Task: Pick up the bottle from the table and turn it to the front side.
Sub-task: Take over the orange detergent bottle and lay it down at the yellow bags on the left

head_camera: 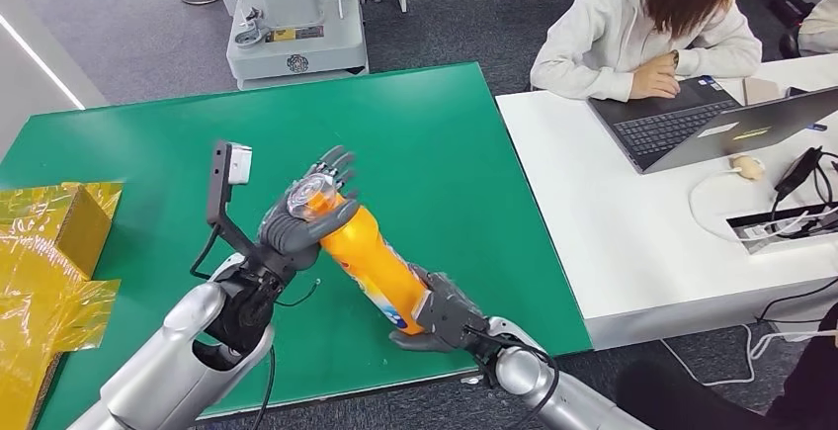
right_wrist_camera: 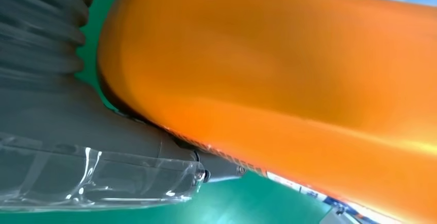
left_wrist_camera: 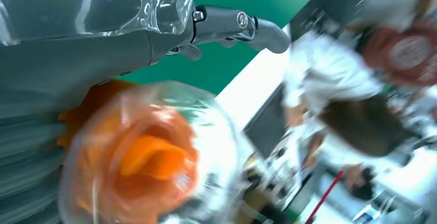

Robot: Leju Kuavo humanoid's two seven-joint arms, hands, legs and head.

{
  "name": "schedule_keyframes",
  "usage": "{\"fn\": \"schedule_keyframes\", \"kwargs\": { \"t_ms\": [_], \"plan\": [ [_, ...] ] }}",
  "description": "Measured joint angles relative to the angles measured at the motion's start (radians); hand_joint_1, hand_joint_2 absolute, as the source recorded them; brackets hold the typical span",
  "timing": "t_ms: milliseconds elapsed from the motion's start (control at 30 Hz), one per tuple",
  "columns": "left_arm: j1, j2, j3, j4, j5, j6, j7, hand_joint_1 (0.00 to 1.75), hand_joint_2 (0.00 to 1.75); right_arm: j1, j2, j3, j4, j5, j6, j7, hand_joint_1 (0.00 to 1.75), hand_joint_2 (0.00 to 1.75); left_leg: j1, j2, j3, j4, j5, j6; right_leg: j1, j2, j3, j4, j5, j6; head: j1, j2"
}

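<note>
Nearest, right hand [head_camera: 442,313] wrapped round the base end of the orange bottle [head_camera: 371,262], fingers [head_camera: 432,283] clasped on the lower body just by the blue-and-white strip of label; probably the anchoring grip, so the bottle can be rolled about its long axis. Bottle lifted off the green worktop [head_camera: 445,163], tilted, base low toward the robot and cap end higher and further out. Further along, left hand [head_camera: 306,208] cupped over the cap end, thumb across the neck and fingers [head_camera: 331,165] fanned past the top, not grasping it; likely placed there to twist the bottle until its front side faces forward, a step judged under way, not finished. Held by the right hand only, then, clear of the worktop, near its front middle. From the right wrist, up close: smooth orange wall of the bottle [right_wrist_camera: 288,80] lying against the grey thumb [right_wrist_camera: 103,131], a sliver of label at the edge, green beneath — contact the head view confirms. From the left wrist: clear cap and orange nozzle [left_wrist_camera: 149,157] end-on, much blurred, one finger [left_wrist_camera: 242,26] reaching past. Beyond, yellow wrapped boxes [head_camera: 49,242] at the worktop's left edge, a white table [head_camera: 632,213] to the right carrying a laptop [head_camera: 692,124], and a person [head_camera: 652,25] seated at it.
</note>
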Motion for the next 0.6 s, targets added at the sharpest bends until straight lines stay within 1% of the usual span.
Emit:
{"fn": "schedule_keyframes", "kwargs": {
  "t_ms": [33, 67, 133, 200, 300, 433, 467, 500, 533, 600],
  "plan": [
    [0.006, -0.003, -0.001, -0.018, -0.025, 0.036, -0.023, 1.23, 1.75, 0.007, -0.001, -0.003, -0.006, 0.001, -0.001, 0.0, 1.75, 1.75, 0.0, 0.0, 0.0, 0.0, 0.0, 0.0, 0.0, 0.0, 0.0, 0.0, 0.0, 0.0, 0.0, 0.0],
    [0.014, -0.006, -0.002, -0.037, -0.054, 0.073, -0.047, 1.4, 1.75, 0.014, -0.002, -0.005, -0.013, 0.002, -0.004, 0.001, 1.75, 1.75, 0.0, 0.0, 0.0, 0.0, 0.0, 0.0, 0.0, 0.001, 0.0, 0.0, 0.0, 0.0, 0.0, 0.0],
    [0.032, -0.012, -0.004, -0.075, -0.108, 0.141, -0.091, 1.46, 1.75, 0.027, -0.005, -0.011, -0.023, 0.005, -0.009, 0.001, 1.75, 1.75, 0.0, 0.0, 0.0, 0.0, 0.0, 0.0, 0.0, 0.001, 0.0, 0.0, 0.0, 0.0, 0.0, 0.0],
    [0.047, -0.016, -0.005, -0.106, -0.148, 0.188, -0.121, 1.5, 1.75, 0.039, -0.009, -0.017, -0.031, 0.01, -0.013, -0.001, 1.75, 1.75, 0.0, 0.0, 0.0, 0.0, 0.0, 0.0, 0.0, 0.0, 0.0, 0.0, 0.0, 0.0, 0.0, 0.0],
    [0.057, -0.02, -0.011, -0.132, -0.178, 0.218, -0.137, 1.47, 1.75, 0.052, -0.012, -0.023, -0.04, 0.017, -0.015, -0.004, 1.75, 1.75, 0.0, 0.0, 0.0, 0.0, 0.0, 0.0, 0.0, 0.0, 0.0, 0.0, 0.0, 0.0, 0.0, 0.0],
    [0.063, -0.03, -0.013, -0.143, -0.179, 0.223, -0.141, 1.49, 1.75, 0.067, -0.014, -0.031, -0.053, 0.017, -0.024, -0.005, 1.75, 1.75, 0.0, 0.0, 0.0, 0.0, 0.0, 0.0, 0.0, 0.0, 0.0, 0.0, 0.0, 0.0, 0.0, 0.0],
    [0.065, -0.032, -0.013, -0.143, -0.177, 0.223, -0.142, 1.45, 1.75, 0.073, -0.014, -0.035, -0.057, 0.018, -0.028, -0.005, 1.75, 1.75, 0.0, 0.0, 0.0, 0.0, 0.0, 0.0, 0.0, 0.0, 0.0, 0.0, 0.0, 0.0, 0.0, 0.0],
    [0.067, -0.035, -0.014, -0.143, -0.174, 0.221, -0.142, 1.34, 1.75, 0.079, -0.014, -0.039, -0.062, 0.019, -0.03, -0.005, 1.75, 1.75, 0.0, 0.0, 0.0, 0.0, 0.0, 0.0, 0.0, 0.0, 0.0, 0.0, 0.0, 0.0, 0.0, 0.0],
    [0.069, -0.037, -0.014, -0.144, -0.17, 0.219, -0.142, 1.01, 1.75, 0.086, -0.014, -0.043, -0.067, 0.02, -0.032, -0.004, 1.75, 1.75, 0.0, 0.0, 0.0, 0.0, 0.0, 0.0, 0.0, 0.0, 0.0, 0.0, 0.0, 0.0, 0.0, 0.0],
    [0.075, -0.04, -0.014, -0.145, -0.164, 0.212, -0.141, 0.3, 1.75, 0.098, -0.014, -0.05, -0.077, 0.023, -0.033, -0.003, 1.75, 1.75, 0.0, 0.0, 0.0, 0.0, 0.0, 0.0, 0.0, 0.0, 0.0, 0.0, 0.0, 0.0, 0.0, 0.0]
  ]
}}
